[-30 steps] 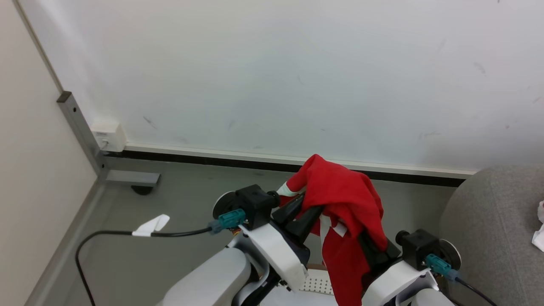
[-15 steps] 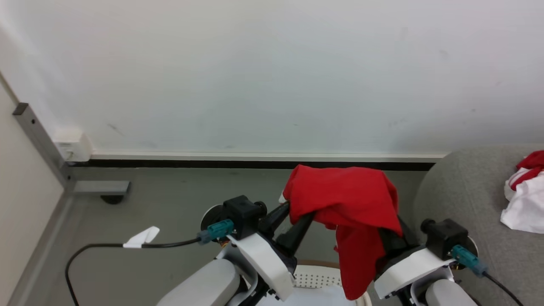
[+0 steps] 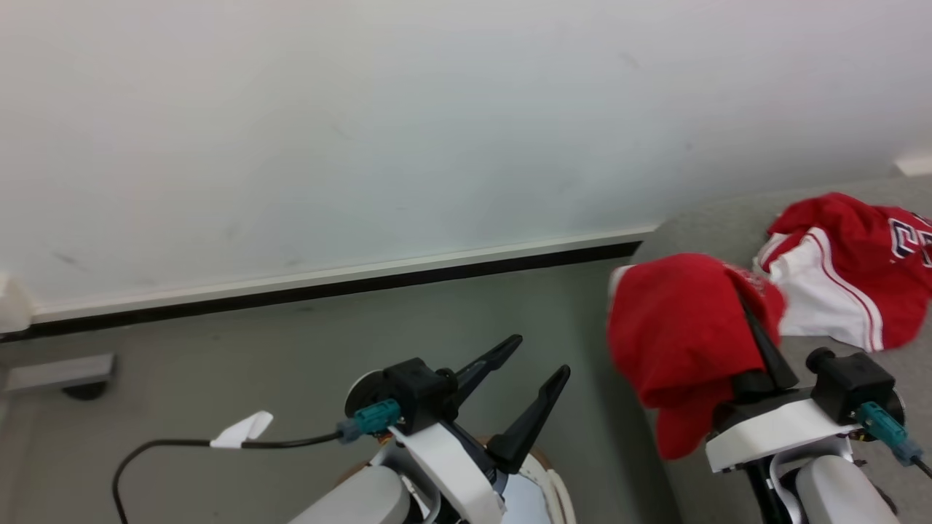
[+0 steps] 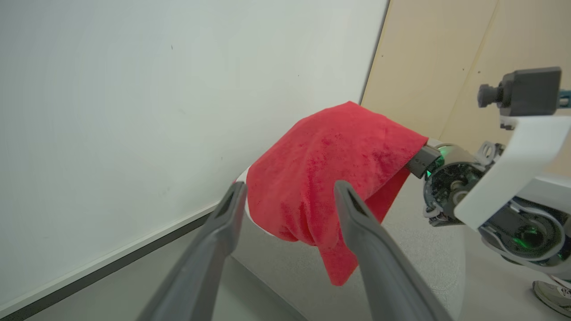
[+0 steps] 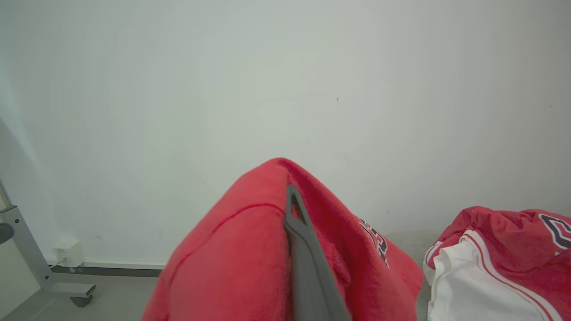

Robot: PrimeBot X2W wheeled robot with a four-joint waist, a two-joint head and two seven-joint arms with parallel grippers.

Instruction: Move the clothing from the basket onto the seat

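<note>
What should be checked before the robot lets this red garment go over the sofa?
1. Left gripper open, clear of cloth: ok.
2. Right gripper shut on the red garment: ok.
3. Garment fully over the grey sofa: cannot tell; it hangs at the sofa's edge.
4. Bare sofa fabric beside the red-and-white jersey lying there: ok.
5. Basket emptied: cannot tell; its inside is out of view.
</note>
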